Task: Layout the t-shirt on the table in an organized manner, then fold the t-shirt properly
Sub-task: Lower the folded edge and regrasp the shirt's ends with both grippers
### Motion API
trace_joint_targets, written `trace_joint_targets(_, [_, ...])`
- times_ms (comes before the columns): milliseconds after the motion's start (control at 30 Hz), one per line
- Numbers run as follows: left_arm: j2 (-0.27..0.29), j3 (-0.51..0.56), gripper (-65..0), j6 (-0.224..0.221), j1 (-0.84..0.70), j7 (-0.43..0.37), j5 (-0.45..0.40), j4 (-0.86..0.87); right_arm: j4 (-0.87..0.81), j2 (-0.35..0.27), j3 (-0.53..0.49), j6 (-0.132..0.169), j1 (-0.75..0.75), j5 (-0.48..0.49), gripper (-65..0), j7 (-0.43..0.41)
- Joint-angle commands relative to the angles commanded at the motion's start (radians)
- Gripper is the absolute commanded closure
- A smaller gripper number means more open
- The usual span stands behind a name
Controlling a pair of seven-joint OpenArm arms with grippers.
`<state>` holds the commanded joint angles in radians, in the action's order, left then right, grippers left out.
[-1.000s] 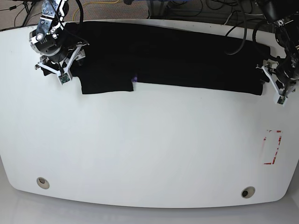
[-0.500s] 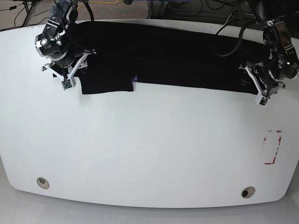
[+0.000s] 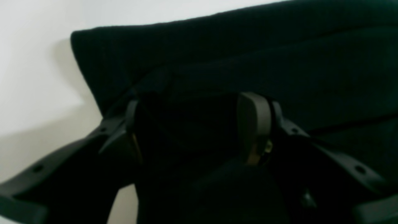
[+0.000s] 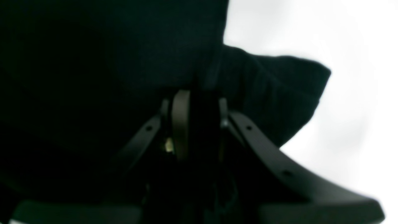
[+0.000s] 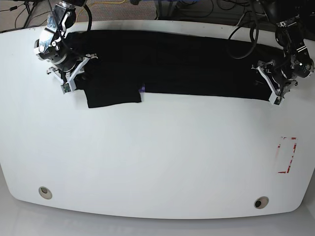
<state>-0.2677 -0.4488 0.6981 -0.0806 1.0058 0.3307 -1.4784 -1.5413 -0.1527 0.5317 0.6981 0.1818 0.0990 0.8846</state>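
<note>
The black t-shirt (image 5: 172, 59) lies spread in a long band along the far side of the white table (image 5: 157, 157), one sleeve hanging toward me at the left, with a bit of purple (image 5: 142, 89) at its edge. My right gripper (image 5: 74, 73) is shut on the shirt's left end; the right wrist view shows its fingers close together (image 4: 200, 105) with black cloth (image 4: 93, 62) pinched between them. My left gripper (image 5: 278, 88) is at the shirt's right end; in the left wrist view its jaws (image 3: 192, 124) stand wide apart over dark cloth (image 3: 279, 46). The face graphic is hidden.
A red-marked patch (image 5: 287, 155) is near the right edge. Two round grey holes (image 5: 45, 192) (image 5: 261, 202) sit near the front edge. Cables lie beyond the table's far edge (image 5: 197, 10).
My left gripper moved in from beside the shirt's right end onto its edge. My right gripper shifted slightly, and the shirt's left part slid a little toward the front.
</note>
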Motion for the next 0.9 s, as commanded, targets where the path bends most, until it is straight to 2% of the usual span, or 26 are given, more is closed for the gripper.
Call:
trace_joint_targets(300, [0.003, 0.091, -37.2, 0.0, 0.114, -0.002, -0.002, 0.087, 0.133, -0.084, 0.0, 0.0, -0.112, 0.0, -10.1, -0.054])
trace_joint_targets(500, [0.005, 0.117, -37.2, 0.0, 0.157, 0.003, 0.002, 0.087, 0.094, -0.104, -0.005, 0.0, -0.137, 0.003, -11.9, -0.035])
trace_joint_targets(567, [0.005, 0.114, -37.2, 0.0, 0.167, 0.015, 0.002, 0.087, 0.046, -0.104, -0.005, 0.0, -0.147, 0.006, -16.8, -0.023])
trace_joint_targets(767, [0.005, 0.107, -37.2, 0.0, 0.203, 0.046, 0.003, 0.069, -0.069, -0.089, -0.006, 0.0, -0.196, 0.002, -43.0, 0.017])
trace_joint_targets(833, [0.005, 0.107, -37.2, 0.0, 0.201, 0.048, 0.005, 0.043, -0.063, -0.077, -0.008, 0.0, -0.216, 0.0, -46.6, 0.017])
trace_joint_targets(900, [0.003, 0.107, -37.2, 0.0, 0.201, 0.048, 0.005, 0.015, -0.031, -0.074, -0.008, 0.0, -0.25, 0.0, -47.4, 0.017])
